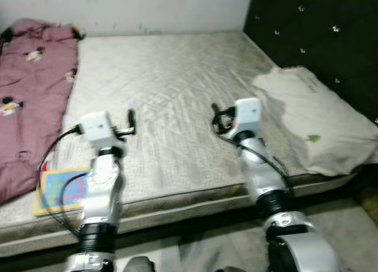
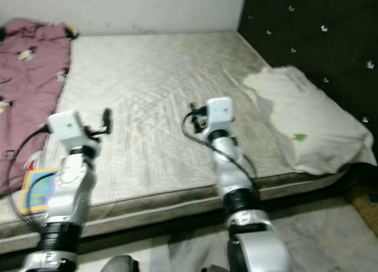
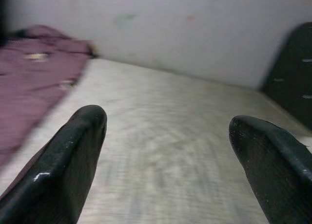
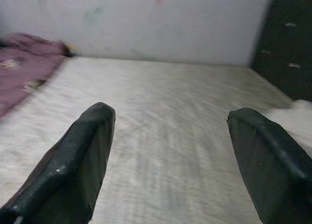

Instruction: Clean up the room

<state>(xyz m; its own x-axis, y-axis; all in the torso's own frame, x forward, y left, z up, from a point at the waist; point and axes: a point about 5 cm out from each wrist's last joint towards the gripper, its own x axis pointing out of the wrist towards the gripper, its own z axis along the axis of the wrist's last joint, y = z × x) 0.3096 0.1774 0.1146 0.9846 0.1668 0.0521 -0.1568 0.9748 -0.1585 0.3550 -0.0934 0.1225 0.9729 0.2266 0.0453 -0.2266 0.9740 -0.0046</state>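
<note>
The colourful flat picture book (image 1: 59, 190) lies at the bed's (image 1: 177, 106) near left edge, just beside the spread left end effector (image 3: 165, 151); the right end effector (image 4: 170, 156), also spread, hovers farther right.

A wide bed (image 1: 171, 94) with a pale, faintly patterned mattress cover is seen across most of the room, set against a plain whitish wall (image 1: 147, 9) that is marked with a few small green and pink smudges. A dark tufted headboard (image 1: 319, 35), studded with shiny buttons, is found along the right side of the bed, meeting the wall at the far corner. A strip of light grey marbled floor (image 2: 331, 224) is visible below the near edge of the mattress, and the whole scene is lit dimly and evenly.
</note>
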